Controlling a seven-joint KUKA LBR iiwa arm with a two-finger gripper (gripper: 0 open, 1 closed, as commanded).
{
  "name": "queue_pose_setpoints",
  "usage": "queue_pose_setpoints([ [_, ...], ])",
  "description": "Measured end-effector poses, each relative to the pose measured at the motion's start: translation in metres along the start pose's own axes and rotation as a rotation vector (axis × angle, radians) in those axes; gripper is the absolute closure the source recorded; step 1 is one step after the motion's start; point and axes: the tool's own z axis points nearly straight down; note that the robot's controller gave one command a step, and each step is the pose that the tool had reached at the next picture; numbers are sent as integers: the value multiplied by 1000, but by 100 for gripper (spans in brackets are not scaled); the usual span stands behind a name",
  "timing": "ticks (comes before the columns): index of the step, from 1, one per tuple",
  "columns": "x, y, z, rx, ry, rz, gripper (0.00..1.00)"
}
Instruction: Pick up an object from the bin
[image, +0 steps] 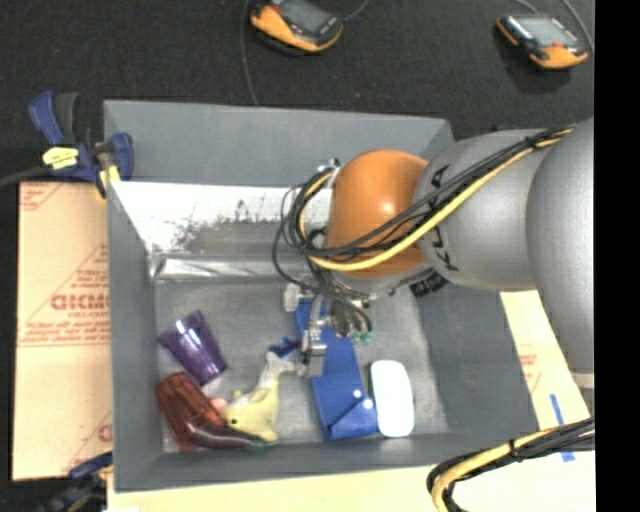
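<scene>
Tool (320, 338) low over blue folded piece (342, 398), lower centre; closure cannot be told; centre squarely before lifting.

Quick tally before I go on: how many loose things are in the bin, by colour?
Purple: 1, the cup-like piece at the left.
Dark red: 1, the glossy piece in the near-left corner.
Pale yellow: 1, the soft toy beside it.
Blue: 1, the folded piece by the gripper.
White: 1, the oval piece right of the blue one.
Total: 5
</scene>
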Motion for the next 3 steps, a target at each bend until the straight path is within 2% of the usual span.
queue_pose_setpoints([
  [1,-2,0,-4,-1,-7,2,0],
  [2,23,19,35,1,-10,-311,0],
  [3,35,29,39,2,-6,-537,0],
])
